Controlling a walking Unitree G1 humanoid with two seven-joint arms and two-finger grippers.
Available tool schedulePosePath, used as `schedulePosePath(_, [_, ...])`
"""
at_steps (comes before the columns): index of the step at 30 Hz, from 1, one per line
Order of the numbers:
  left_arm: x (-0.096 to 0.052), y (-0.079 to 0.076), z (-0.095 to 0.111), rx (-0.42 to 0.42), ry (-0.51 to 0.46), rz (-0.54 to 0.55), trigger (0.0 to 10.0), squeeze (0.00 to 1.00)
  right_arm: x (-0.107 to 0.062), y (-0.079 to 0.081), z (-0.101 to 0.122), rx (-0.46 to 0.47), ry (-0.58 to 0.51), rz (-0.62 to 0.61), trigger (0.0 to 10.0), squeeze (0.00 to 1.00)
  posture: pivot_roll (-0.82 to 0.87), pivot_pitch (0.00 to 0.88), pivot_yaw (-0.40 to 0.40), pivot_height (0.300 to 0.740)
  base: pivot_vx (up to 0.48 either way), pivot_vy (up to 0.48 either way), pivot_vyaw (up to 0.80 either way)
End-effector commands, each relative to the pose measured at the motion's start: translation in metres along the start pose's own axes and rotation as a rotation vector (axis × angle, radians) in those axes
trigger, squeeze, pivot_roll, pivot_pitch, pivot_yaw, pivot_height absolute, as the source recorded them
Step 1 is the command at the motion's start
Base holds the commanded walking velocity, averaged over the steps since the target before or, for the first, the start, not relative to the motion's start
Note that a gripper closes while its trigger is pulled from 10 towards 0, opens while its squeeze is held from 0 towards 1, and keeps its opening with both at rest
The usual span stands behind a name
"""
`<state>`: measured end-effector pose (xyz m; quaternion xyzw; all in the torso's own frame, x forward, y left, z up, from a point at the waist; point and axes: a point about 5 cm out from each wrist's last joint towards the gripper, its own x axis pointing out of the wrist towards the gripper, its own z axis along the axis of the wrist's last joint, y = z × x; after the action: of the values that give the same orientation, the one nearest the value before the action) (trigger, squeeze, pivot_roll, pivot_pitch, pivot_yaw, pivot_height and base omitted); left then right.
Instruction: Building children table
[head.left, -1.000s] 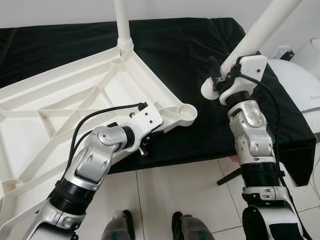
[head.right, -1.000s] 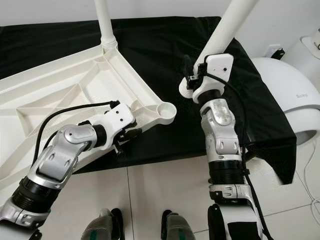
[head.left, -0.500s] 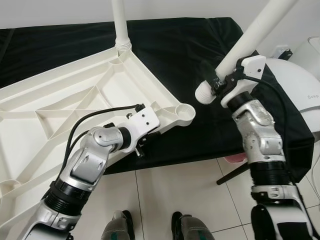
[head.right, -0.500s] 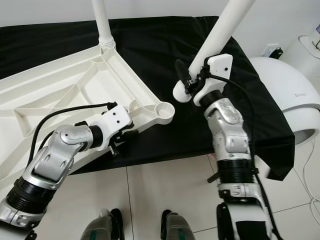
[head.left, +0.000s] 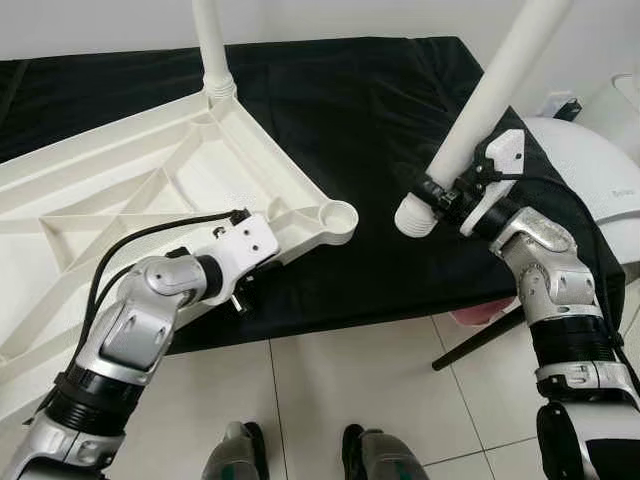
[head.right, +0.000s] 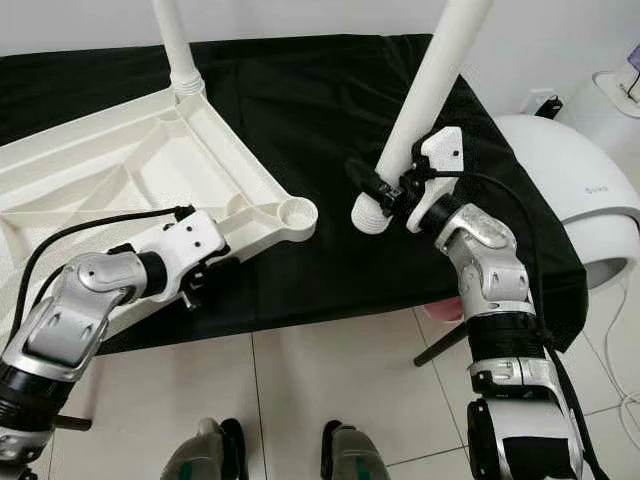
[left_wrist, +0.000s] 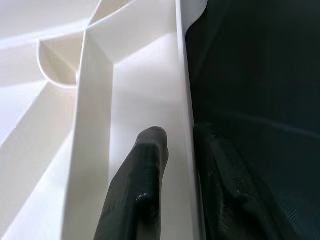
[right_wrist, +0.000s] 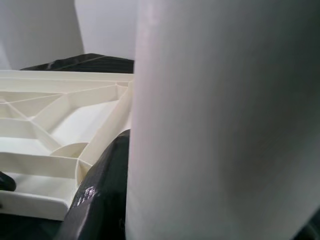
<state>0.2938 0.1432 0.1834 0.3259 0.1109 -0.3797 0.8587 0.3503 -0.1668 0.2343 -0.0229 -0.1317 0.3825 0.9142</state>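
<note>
Right gripper (head.left: 432, 190) clamps table leg (head.left: 487, 105) beside corner socket (head.left: 337, 213)

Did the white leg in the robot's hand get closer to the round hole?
No. The leg's threaded end has dropped and is now farther from the empty corner socket, not yet in.

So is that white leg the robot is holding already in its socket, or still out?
Out. The leg, clamped in the right gripper, hangs tilted above the black cloth, its end beside the empty round socket at the tabletop's corner.
</note>
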Motion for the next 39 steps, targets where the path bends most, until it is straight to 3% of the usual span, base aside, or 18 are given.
schedulePosePath(1, [-0.001, -0.004, -0.009, -0.019, 0.041, -0.006, 10.0, 0.0, 0.005, 0.002, 0.005, -0.006, -0.03, 0.038, 10.0, 0.0, -0.08, 0.174, -0.057, 0.74, 0.0, 0.0, 0.0])
schedulePosePath(4, [0.0, -0.01, -0.004, -0.018, 0.023, -0.03, 10.0, 0.0, 0.01, 0.003, 0.006, -0.01, -0.038, 0.058, 10.0, 0.0, -0.07, 0.179, -0.059, 0.74, 0.0, 0.0, 0.0])
schedulePosePath(8, [0.004, -0.031, 0.007, 0.017, -0.037, -0.122, 10.0, 0.0, 0.022, 0.006, 0.009, -0.016, -0.052, 0.125, 10.0, 0.0, -0.06, 0.184, -0.06, 0.74, 0.0, 0.0, 0.0])
schedulePosePath(13, [0.006, -0.033, 0.012, 0.018, -0.059, -0.135, 10.0, 0.0, 0.025, 0.008, 0.01, -0.021, -0.06, 0.148, 10.0, 0.0, -0.06, 0.186, -0.06, 0.74, 0.0, 0.0, 0.0])
schedulePosePath(18, [0.012, -0.046, 0.028, 0.046, -0.109, -0.194, 10.0, 0.0, 0.039, 0.015, 0.007, -0.03, -0.066, 0.225, 10.0, 0.0, -0.05, 0.19, -0.056, 0.74, 0.0, 0.0, 0.0])
schedulePosePath(29, [0.012, -0.05, 0.033, 0.051, -0.113, -0.2, 10.0, 0.0, 0.049, 0.028, -0.006, -0.021, -0.059, 0.298, 10.0, 0.0, -0.03, 0.214, -0.045, 0.74, 0.0, 0.0, 0.0])
schedulePosePath(39, [0.01, -0.043, 0.026, 0.044, -0.071, -0.169, 10.0, 0.0, 0.04, 0.026, -0.018, -0.032, -0.035, 0.293, 10.0, 0.0, -0.04, 0.226, -0.034, 0.74, 0.0, 0.0, 0.0])
